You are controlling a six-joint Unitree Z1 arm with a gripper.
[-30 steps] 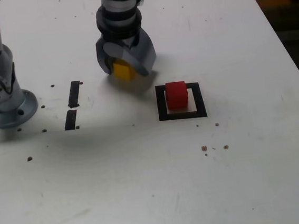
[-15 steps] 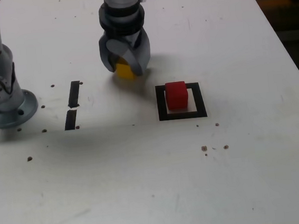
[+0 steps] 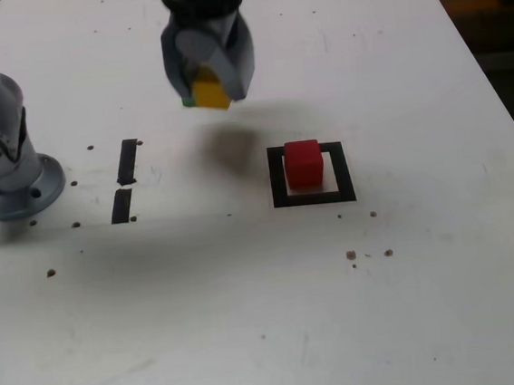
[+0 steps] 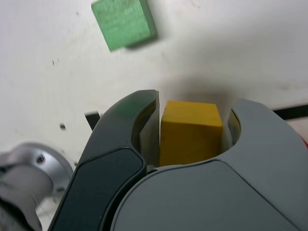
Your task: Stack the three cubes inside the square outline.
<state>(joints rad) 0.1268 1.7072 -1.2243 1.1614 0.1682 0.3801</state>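
My gripper (image 3: pixel 211 92) hangs above the table, shut on the yellow cube (image 3: pixel 212 95), which is clear of the surface with its shadow below. In the wrist view the yellow cube (image 4: pixel 190 132) sits squeezed between the two fingers of the gripper (image 4: pixel 192 106). The red cube (image 3: pixel 304 163) rests inside the black square outline (image 3: pixel 279 179), towards the exterior view's right of the gripper. The green cube (image 4: pixel 124 23) lies on the table beyond the gripper. In the exterior view only a sliver of the green cube (image 3: pixel 188 100) shows behind the fingers.
The arm's grey base (image 3: pixel 0 172) stands at the exterior view's left. Two short black strips (image 3: pixel 128 161) (image 3: pixel 122 205) lie between it and the outline. The table's right edge (image 3: pixel 493 88) drops to dark floor. Small dark specks dot the white surface.
The jaws closed on the yellow cube while it sat on the table, then the gripper rose with it. The red cube has not moved.
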